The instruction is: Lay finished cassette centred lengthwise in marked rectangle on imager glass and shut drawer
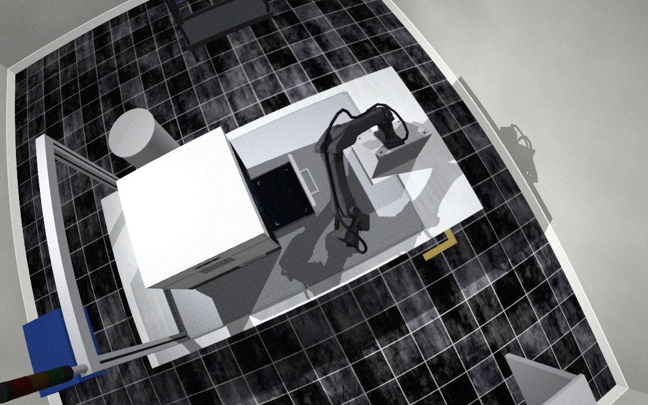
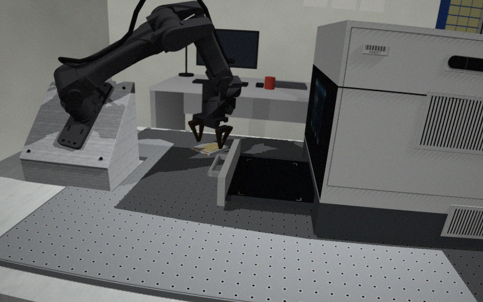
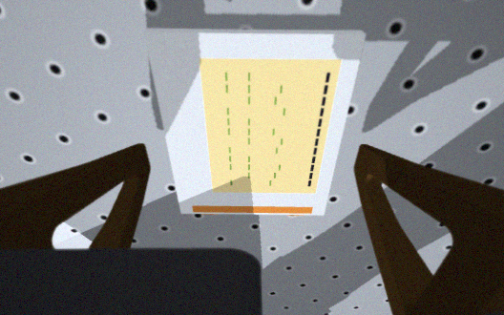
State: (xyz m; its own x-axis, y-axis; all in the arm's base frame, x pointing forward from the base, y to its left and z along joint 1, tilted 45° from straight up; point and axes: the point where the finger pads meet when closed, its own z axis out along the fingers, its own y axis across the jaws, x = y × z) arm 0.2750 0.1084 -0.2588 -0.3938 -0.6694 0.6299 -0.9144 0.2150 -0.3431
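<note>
FINISHED (image 3: 268, 124) (image 2: 210, 148) is a white cassette with a yellow gel window, dashed lanes and an orange strip. It lies flat on the perforated board just beyond the drawer's front panel (image 2: 228, 168) (image 1: 304, 178). My gripper (image 3: 252, 156) (image 2: 209, 141) (image 1: 350, 240) is open, low over the cassette, with one finger on each side of it and not touching. IM (image 2: 405, 112) (image 1: 191, 200) is a large white box. Its drawer is pulled out and shows dark glass (image 2: 269, 178) (image 1: 278, 193) with white corner marks and nothing on it. In the overhead view the arm hides the cassette.
The arm's grey wedge pedestal (image 2: 86, 149) (image 1: 397, 158) stands left of the drawer. The drawer front carries a handle (image 2: 215, 164) facing the pedestal. The perforated board (image 2: 198, 255) stretches toward the front. A desk with a monitor and a red cup (image 2: 269, 82) stands behind.
</note>
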